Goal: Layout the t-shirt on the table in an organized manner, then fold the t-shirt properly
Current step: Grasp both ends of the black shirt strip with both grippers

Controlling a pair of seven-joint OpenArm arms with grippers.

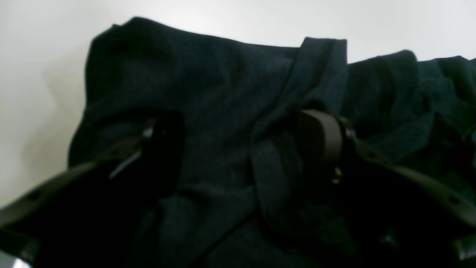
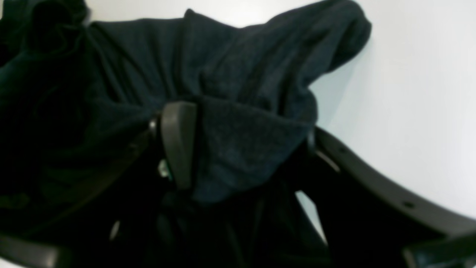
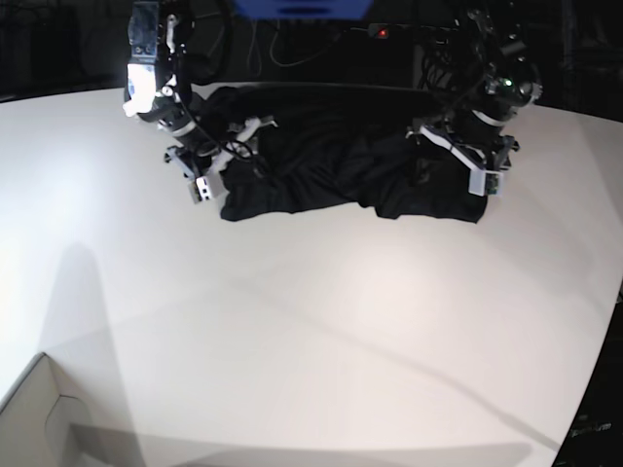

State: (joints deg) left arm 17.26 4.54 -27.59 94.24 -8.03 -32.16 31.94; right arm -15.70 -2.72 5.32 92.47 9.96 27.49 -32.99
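The black t-shirt [image 3: 331, 175] lies bunched in a wrinkled band at the far side of the white table [image 3: 311, 321]. My left gripper [image 1: 241, 149] is above the shirt's end at the right of the base view. Its jaws stand wide, and a twisted fold of cloth runs below the fingers [image 1: 321, 141]. My right gripper [image 2: 245, 149] is above the shirt's other end, at the left of the base view. It is open too, with a thick flap of fabric seen through the gap beside its left finger [image 2: 178, 143].
A white cardboard box corner [image 3: 39, 418] sits at the near left edge. Dark equipment and cables line the back behind the table. Bare white tabletop [image 2: 416, 93] shows beside each shirt end.
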